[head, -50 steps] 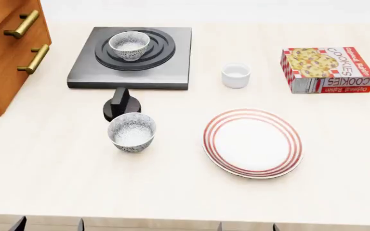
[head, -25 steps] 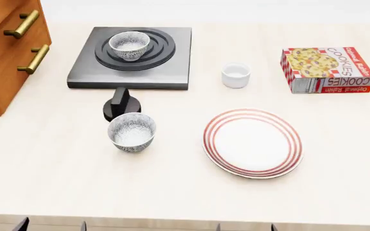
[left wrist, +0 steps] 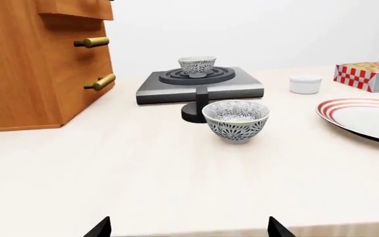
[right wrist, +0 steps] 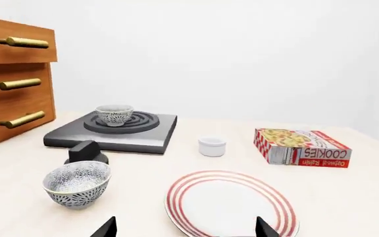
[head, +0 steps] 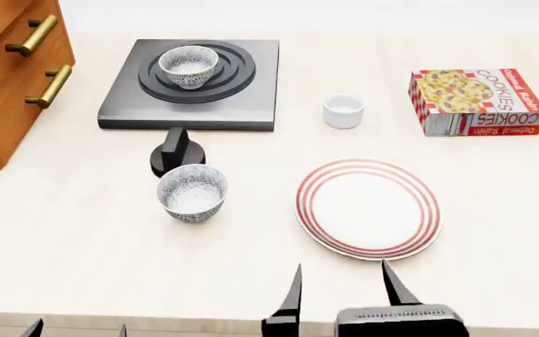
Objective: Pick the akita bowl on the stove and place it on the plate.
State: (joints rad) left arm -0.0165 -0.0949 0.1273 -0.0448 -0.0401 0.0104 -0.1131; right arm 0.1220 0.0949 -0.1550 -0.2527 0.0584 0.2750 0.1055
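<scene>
**Speckled bowl waits on the burner, right tool enters below the plate**

Speckled white-grey, the akita bowl (head: 188, 66) sits upright in the middle of the ring burner on the stove (head: 129, 105), untouched. Its look-alike, the second bowl (head: 193, 192), stands on the bench (head: 82, 246) on the near side of the stove, just past the black knob (head: 176, 151), and is not the one to take. To the stove's right come the small white cup (head: 344, 110) and, further right, the cookie box (head: 476, 101); the plate (head: 368, 208) lies near and to the right of the stove, bare.

The relation that matters: the akita bowl lies far and to the left of the right tool (head: 342, 286), diagonally across the plate and past the second bowl. That tool's fingers are spread apart, holding nothing. The left tool (head: 75, 328) shows only its two tips at the bench's near edge, also parted and empty; it sits more directly in line with the stove, so by my judgement the left arm has the straighter reach, though the second bowl and knob stand in that line. The bowl is round, so approach angle matters little.

Compared with half a second ago, the right tool has risen into the head view; the objects have not moved.
</scene>
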